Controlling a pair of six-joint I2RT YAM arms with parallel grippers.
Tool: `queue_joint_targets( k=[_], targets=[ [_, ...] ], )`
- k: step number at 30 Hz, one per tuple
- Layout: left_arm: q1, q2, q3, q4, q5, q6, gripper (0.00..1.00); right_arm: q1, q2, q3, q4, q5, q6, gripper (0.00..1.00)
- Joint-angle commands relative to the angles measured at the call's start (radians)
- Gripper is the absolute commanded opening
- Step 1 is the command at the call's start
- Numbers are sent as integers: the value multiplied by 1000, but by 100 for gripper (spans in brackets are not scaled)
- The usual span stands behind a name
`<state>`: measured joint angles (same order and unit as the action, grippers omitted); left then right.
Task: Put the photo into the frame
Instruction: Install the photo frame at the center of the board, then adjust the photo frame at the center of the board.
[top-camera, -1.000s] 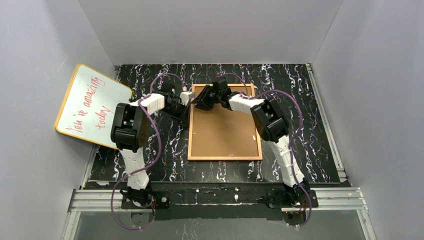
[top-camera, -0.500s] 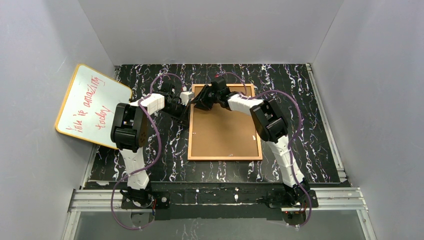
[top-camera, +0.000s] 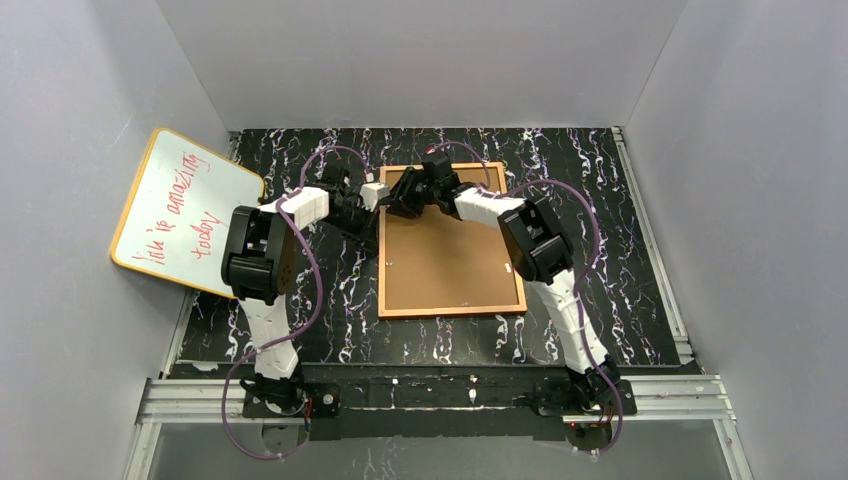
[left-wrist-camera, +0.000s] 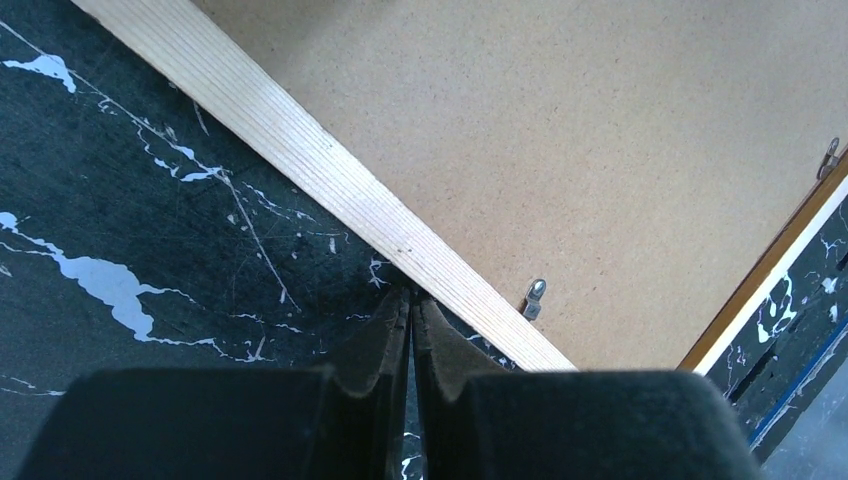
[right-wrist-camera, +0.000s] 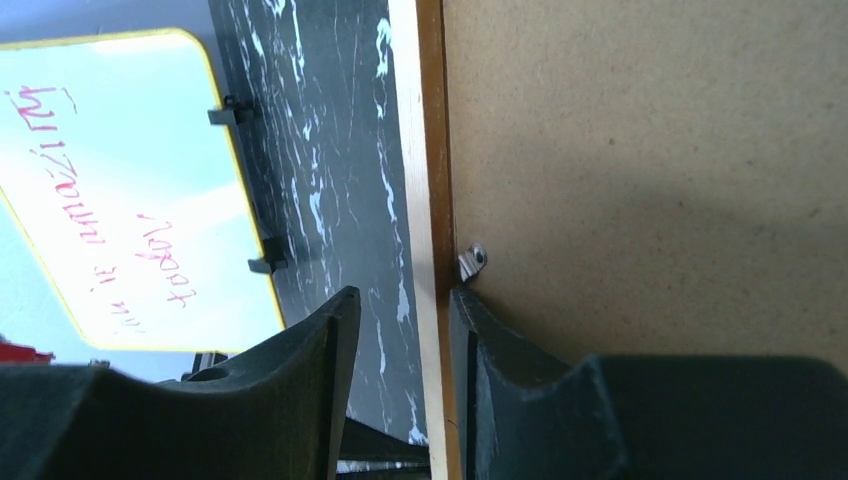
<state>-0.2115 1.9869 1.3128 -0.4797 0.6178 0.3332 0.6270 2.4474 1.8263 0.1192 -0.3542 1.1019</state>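
The frame rail at the left claw tips is seen as pale, bare wood, matt, with fine straight grain; between the fingers of the right claw its edge is shown in a warmer orange-brown. The board beyond the rail is seen as brown pressed fibre, matt and finely speckled. A small clip just right of the left claw is made of bright metal. The table under both claws is covered in black, white-veined material, dull and scratched. The fingers are finished in matt, slightly grainy black. The whiteboard left of the right claw is seen as glossy white, yellow-edged.
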Motion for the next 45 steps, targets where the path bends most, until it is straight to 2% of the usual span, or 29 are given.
queue_joint_targets(
  k=[1, 6, 10, 14, 16, 20, 24, 27, 31, 38, 39, 41, 43, 45],
  targets=[
    [-18, -39, -14, -54, 27, 37, 4, -30, -110, -62, 56, -100, -31, 50],
    [-19, -51, -23, -74, 21, 77, 4, -125, -302, -190, 21, -162, -113, 66],
    [-25, -53, -33, -82, 17, 101, 5, -253, -463, -337, -51, -68, -217, 87],
    [-54, -60, -47, -88, 10, 116, 5, -392, -572, -445, -178, 138, -304, 92],
    [-71, -63, -52, -89, 10, 118, 5, -456, -591, -496, -188, 226, -313, 93],
    [-103, -62, -58, -90, 12, 116, 5, -536, -565, -546, -164, 236, -308, 94],
    [-130, -61, -63, -95, 10, 122, 5, -541, -459, -475, -217, 181, -324, 94],
    [-152, -62, -64, -104, 10, 127, 5, -535, -404, -449, -191, 109, -305, 92],
    [-198, -54, -63, -106, 10, 129, 5, -471, -338, -365, -196, 53, -309, 90],
    [-306, -11, -14, -111, 26, 102, 6, -273, -121, -14, -249, -142, -317, 89],
    [-319, -6, -4, -115, 30, 103, 9, -243, -78, 74, -305, -149, -340, 89],
    [-333, 2, 26, -161, 51, 120, 21, -211, -12, 224, -418, -116, -395, 92],
    [-333, 1, 64, -237, 89, 167, 35, -218, -4, 278, -461, -62, -420, 98],
    [-328, -12, 98, -329, 104, 239, 49, -251, -48, 269, -468, -8, -431, 99]
  ],
)
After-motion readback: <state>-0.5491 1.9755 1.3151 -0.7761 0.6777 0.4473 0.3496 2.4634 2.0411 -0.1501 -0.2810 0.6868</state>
